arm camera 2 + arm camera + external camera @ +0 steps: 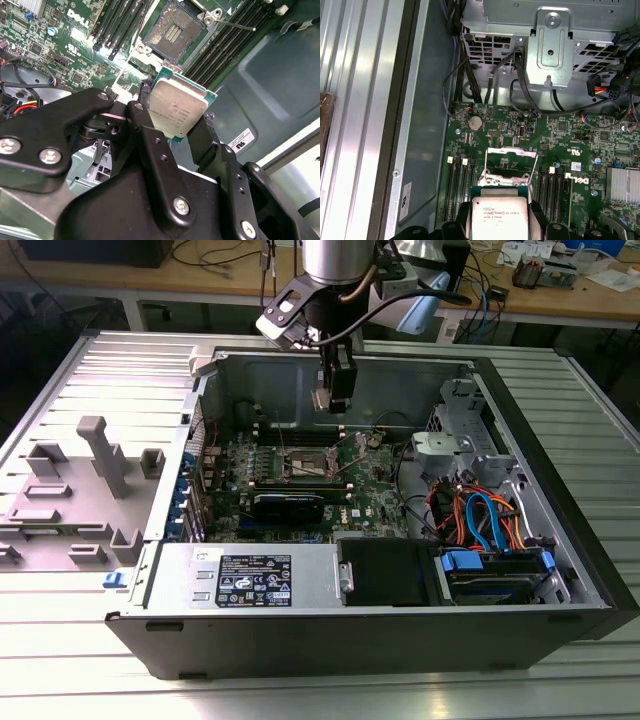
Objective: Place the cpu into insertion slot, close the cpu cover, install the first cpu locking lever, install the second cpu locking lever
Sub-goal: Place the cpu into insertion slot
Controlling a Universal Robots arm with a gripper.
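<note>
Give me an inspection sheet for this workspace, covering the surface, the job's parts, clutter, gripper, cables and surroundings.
Surface: slatted metal table bearing an open computer case.
Job's things: cpu held above the green board; insertion slot open and empty, contacts exposed; cpu cover raised.
Clutter: grey plastic fixture on the table at the exterior view's left.
Gripper: gripper shut on the cpu's edges.
Cables: orange and blue cables inside the case.
Surroundings: wooden bench behind, with loose wires on it.
</note>
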